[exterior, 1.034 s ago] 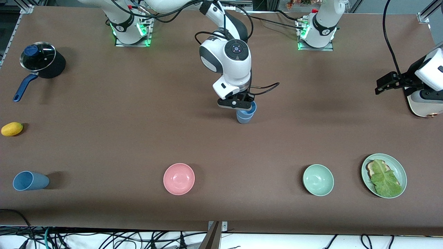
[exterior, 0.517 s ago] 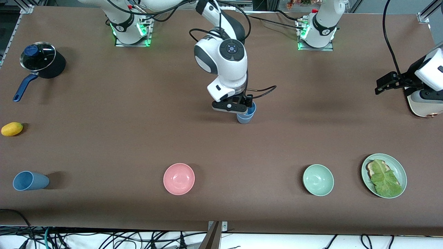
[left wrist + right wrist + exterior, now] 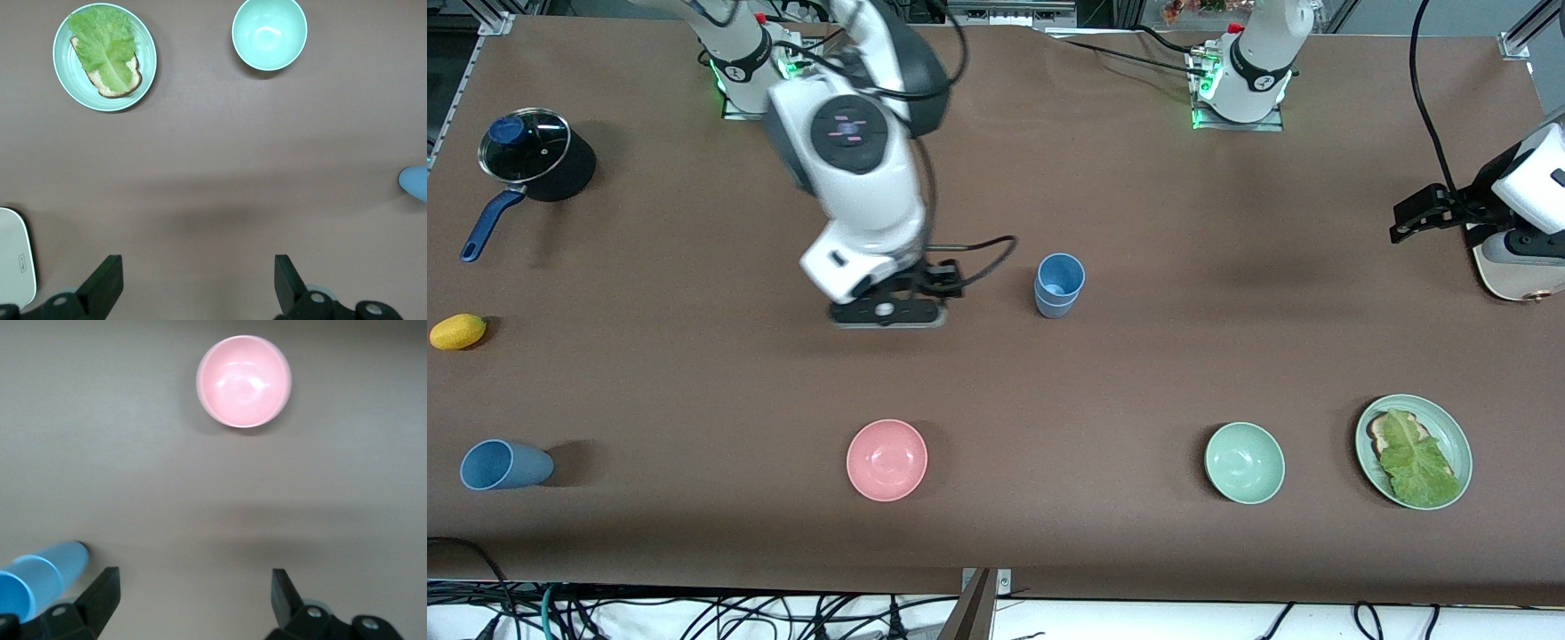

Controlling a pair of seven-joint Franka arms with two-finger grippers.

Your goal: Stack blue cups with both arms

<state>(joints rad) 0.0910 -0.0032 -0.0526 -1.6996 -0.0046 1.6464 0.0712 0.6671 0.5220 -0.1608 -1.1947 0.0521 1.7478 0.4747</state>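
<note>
Front view, stack: two nested blue cups [image 3: 1059,284] stand upright mid-tabletop [image 3: 694,382], upper one mostly hidden inside the lower.
Front view, spare cup [image 3: 504,465]: lies on its side below the lemon.
Front view, right end effector [image 3: 887,313]: blurred, over bare tabletop beside the stack, holding nothing.
Front view, left end effector [image 3: 1416,216]: waits at the frame edge, arm cut off.
Left wrist view: fingers [image 3: 105,285] spread wide, empty; green bowl [image 3: 269,33], lettuce plate [image 3: 105,56] on brown tabletop.
Right wrist view: fingers [image 3: 100,592] wide apart, empty; pink bowl [image 3: 244,381]; stack cut off at the edge.
</note>
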